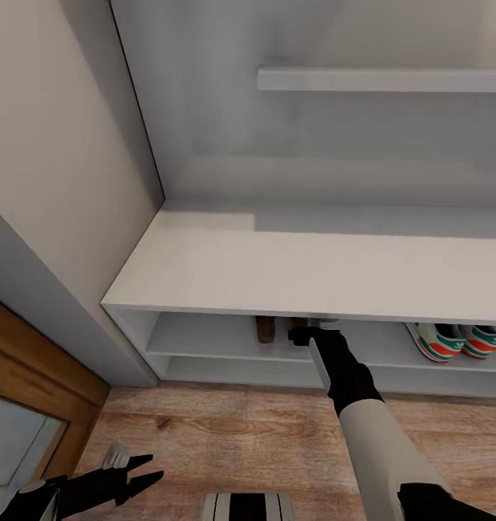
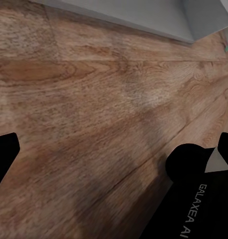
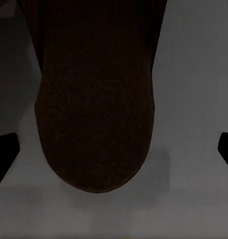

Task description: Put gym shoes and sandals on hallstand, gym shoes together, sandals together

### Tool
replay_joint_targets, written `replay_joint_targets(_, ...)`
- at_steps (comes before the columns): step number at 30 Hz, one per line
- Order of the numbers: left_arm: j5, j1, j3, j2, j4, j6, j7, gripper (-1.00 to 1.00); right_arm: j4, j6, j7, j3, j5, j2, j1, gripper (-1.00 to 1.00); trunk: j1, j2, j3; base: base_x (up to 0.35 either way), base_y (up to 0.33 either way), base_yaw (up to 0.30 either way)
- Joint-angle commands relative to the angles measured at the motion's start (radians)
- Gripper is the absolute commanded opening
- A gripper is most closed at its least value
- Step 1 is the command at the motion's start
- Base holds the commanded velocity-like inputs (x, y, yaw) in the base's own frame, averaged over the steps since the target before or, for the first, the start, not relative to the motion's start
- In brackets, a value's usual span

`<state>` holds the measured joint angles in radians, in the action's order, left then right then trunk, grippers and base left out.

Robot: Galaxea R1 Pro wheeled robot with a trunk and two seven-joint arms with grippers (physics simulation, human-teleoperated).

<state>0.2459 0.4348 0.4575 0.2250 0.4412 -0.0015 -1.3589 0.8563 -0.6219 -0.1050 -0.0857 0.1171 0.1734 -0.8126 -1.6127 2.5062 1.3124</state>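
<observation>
The right gripper point(image 1: 305, 334) is being reached under the bench top of the hallstand point(image 1: 276, 275) into the upper of its 2 low open shelves. In the right wrist view its fingertips point(image 3: 4, 154) are being shown spread wide at the 2 edges of the picture, with the rounded end of a dark brown sandal point(image 3: 96, 109) lying between them on the grey shelf; nothing is being clamped, as far as can be judged. The left gripper point(image 1: 135, 474) is being held low over the corridor floor point(image 1: 240, 427), jaws parted and empty.

The task is being judged close to finished. The 2 gym shoes point(image 1: 461, 341) are being seen side by side on the same shelf, well to the right, cream-white with green stripes and red-orange heels. A second brown sandal point(image 1: 265, 329) is being glimpsed just beside the right gripper, its far part hidden by the bench top. No shoe is being seen on the floor planks in view. Whether the 2 sandals are lying truly next to each other cannot be told; what seems to be left is drawing the right arm out.
</observation>
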Motion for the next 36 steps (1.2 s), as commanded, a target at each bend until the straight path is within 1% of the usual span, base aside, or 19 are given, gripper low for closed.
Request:
replay_joint_targets(1, 0.010, 0.001, 0.009, -0.001, 0.001, 0.000, -0.006, 1.00, 0.001, -0.005, 0.004, -0.003, 0.010, 0.001, 0.000, 1.00, 0.000, 0.000, 0.001, 0.000, 0.000, 0.000)
replay_joint_targets(3, 0.010, 0.001, 0.008, -0.001, 0.001, 0.000, -0.006, 1.00, 0.001, -0.005, 0.004, -0.003, 0.010, 0.001, 0.000, 1.00, 0.000, 0.000, 0.001, -0.100, 0.000, 0.000)
replay_joint_targets(8, 0.010, 0.001, 0.008, -0.001, 0.001, -0.001, -0.006, 1.00, 0.001, -0.005, 0.004, -0.003, 0.010, 0.001, 0.000, 1.00, 0.000, 0.000, 0.001, -0.278, 0.000, 0.000)
replay_joint_targets(36, 0.010, 0.001, 0.011, -0.001, 0.001, 0.001, -0.005, 1.00, -0.004, -0.005, 0.005, -0.002, 0.011, 0.001, 0.001, 1.00, 0.000, 0.000, 0.001, -0.335, 0.000, 0.000)
